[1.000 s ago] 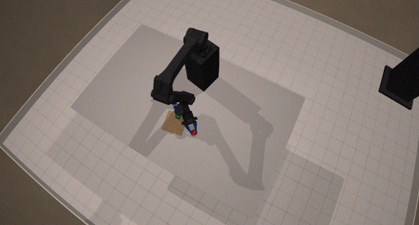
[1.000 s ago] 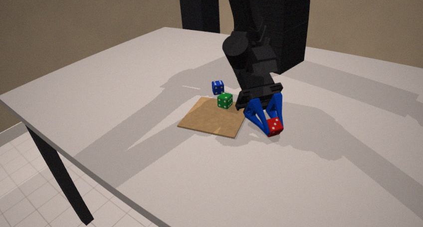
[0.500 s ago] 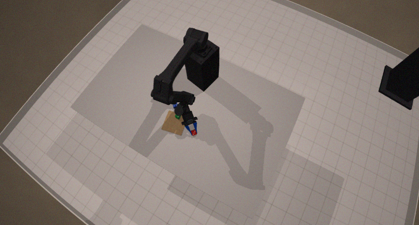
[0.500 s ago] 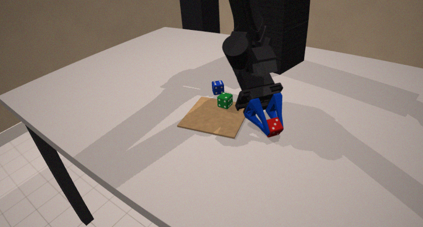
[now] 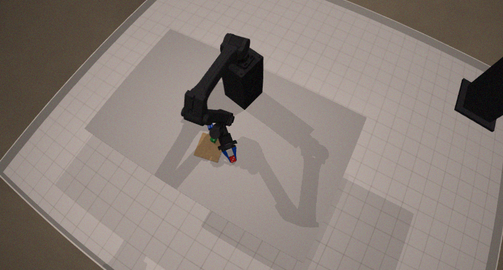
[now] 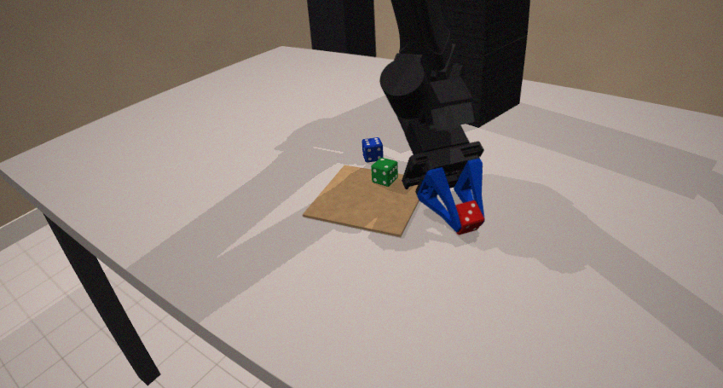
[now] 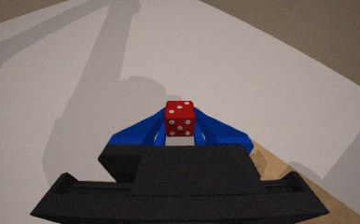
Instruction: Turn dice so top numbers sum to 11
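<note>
My gripper is shut on the red die. It holds it tilted, low beside the mat; a gap to the table is hard to judge. The wrist view shows the die's three above its five. The green die stands on the mat close to its rear edge; its top seems to show two. The blue die stands on the table behind the mat, off it, six up. The mat lies flat.
The arm's black base stands behind the dice. The wrist and forearm hang over the green and blue dice in the top view and partly hide them. The table's edge runs at the front left. Shadows of the arm cross the table.
</note>
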You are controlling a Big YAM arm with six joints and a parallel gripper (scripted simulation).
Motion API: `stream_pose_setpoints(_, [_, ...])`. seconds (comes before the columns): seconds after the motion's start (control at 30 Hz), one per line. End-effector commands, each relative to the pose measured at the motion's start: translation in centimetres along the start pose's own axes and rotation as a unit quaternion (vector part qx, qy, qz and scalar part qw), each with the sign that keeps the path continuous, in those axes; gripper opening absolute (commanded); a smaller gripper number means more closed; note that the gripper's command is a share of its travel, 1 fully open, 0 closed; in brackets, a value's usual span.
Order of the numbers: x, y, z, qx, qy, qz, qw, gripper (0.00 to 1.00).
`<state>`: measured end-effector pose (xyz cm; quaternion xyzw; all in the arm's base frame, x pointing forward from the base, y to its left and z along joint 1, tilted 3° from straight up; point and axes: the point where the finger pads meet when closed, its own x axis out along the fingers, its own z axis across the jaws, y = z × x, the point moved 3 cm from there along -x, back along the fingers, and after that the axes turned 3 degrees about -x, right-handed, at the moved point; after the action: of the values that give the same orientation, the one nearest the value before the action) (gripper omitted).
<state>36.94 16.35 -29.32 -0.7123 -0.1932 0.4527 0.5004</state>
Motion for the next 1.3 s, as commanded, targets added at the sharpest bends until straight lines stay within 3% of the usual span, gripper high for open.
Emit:
stream_pose_setpoints(0.0, [-0.33,-0.04,-0.32,-0.004,0.006,-0.006,1.0,0.26])
stream_pose_setpoints(0.57, [-0.33,-0.04,-0.32,-0.004,0.006,-0.006,1.0,0.26])
stream_pose_setpoints(0.9, [-0.33,-0.04,-0.32,-0.004,0.007,-0.006,1.0,0.41])
stream_pose_setpoints(1.27, [-0.33,-0.04,-0.31,-0.004,0.006,-0.006,1.0,0.45])
